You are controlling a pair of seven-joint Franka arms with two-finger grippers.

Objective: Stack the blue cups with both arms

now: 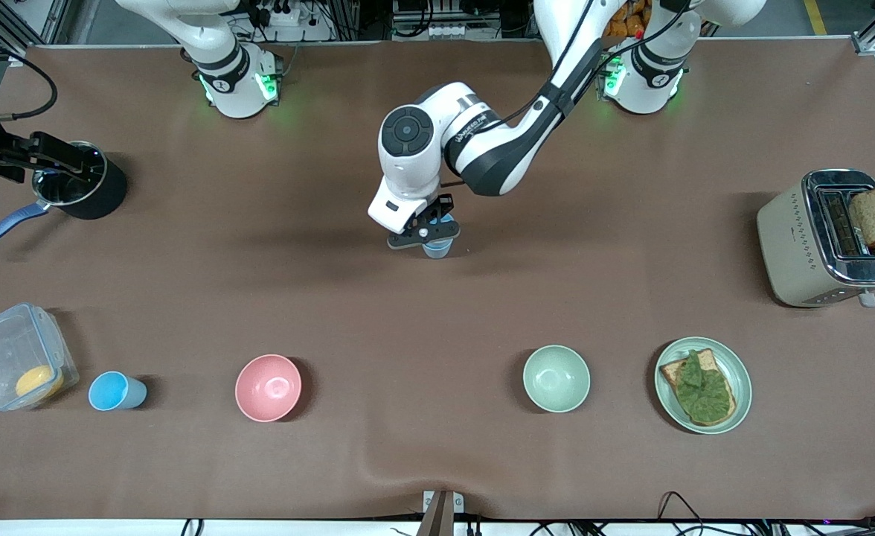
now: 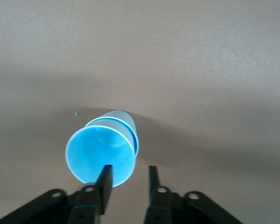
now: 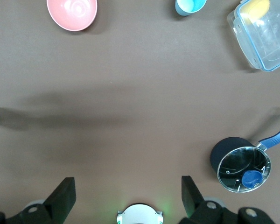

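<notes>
Two light-blue cups (image 1: pixel 437 248), one nested in the other, stand upright mid-table; in the left wrist view (image 2: pixel 102 149) their mouths show a double rim line. My left gripper (image 1: pixel 428 232) is low over them and open. In the left wrist view (image 2: pixel 129 169) one finger crosses the upper cup's mouth, the other is outside, and the cup's wall lies between them. A brighter sky-blue cup (image 1: pixel 116 391) stands near the front camera toward the right arm's end, beside a clear box; it also shows in the right wrist view (image 3: pixel 190 5). My right gripper (image 3: pixel 127 182) is open and empty, high over the table near its base, waiting.
A pink bowl (image 1: pixel 268 387) and a pale green bowl (image 1: pixel 556 378) stand in the row near the front camera, with a plate of toast (image 1: pixel 735 402) and a clear box (image 1: pixel 21 357). A black pot (image 1: pixel 84 186) and a toaster (image 1: pixel 824 238) stand at the table's ends.
</notes>
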